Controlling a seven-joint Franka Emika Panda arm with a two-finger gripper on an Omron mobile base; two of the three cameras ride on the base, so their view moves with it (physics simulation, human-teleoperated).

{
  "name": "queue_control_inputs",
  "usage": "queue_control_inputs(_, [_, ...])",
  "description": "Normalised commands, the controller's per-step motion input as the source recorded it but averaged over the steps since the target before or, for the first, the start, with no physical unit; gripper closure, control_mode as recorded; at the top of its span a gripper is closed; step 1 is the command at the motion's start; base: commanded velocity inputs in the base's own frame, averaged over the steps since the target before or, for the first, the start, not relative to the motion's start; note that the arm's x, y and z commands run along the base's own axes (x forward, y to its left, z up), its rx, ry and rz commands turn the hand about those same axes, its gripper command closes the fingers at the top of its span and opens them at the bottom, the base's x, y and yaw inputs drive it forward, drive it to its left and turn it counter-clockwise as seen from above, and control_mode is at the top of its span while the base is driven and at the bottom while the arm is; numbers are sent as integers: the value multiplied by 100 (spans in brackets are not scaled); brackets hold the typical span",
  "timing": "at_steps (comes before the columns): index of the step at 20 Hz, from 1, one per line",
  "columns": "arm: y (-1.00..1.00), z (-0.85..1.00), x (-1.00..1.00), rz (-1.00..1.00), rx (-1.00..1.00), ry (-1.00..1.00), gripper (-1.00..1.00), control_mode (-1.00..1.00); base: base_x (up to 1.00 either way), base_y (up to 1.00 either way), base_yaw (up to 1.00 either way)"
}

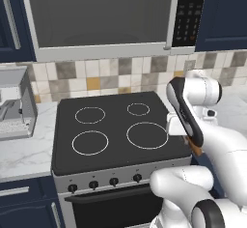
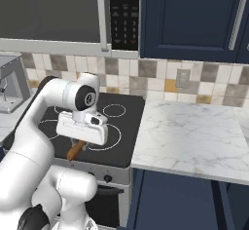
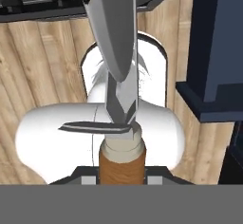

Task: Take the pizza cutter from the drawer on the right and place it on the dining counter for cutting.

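**Pizza cutter clamped in the end effector above the stove's front edge**

The white arm is folded over the front right of the black cooktop (image 1: 120, 130), its hand pointing down. In the right base view the end effector (image 2: 78, 145) sits under the white hand block, and the brown wooden handle of the pizza cutter (image 2: 75, 150) slants out below it toward the stove's front edge. In the left base view a sliver of the same brown handle (image 1: 195, 147) peeks out beside the arm's dark forearm band.

The hand view looks straight along the tool: the wooden handle (image 3: 121, 167) rises between the dark finger tips at the bottom, clamped between them, with a white collar above it and the grey metal blade and its fork reaching up the picture. Behind the blade lie light wooden floor planks (image 3: 42, 71) and a navy cabinet edge (image 3: 213, 66).

To the right of the stove, a marble tabletop (image 2: 194, 136) rests over navy cabinets. A microwave (image 1: 101, 17) hangs above the cooktop, against a tiled backsplash (image 1: 96, 75).
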Motion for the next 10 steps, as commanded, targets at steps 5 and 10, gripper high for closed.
queue_control_inputs(5, [1,0,0,0,0,-22,100,-100,0,0,0])
queue_control_inputs(10, [17,0,1,0,-3,-16,100,-100,0,0,0])
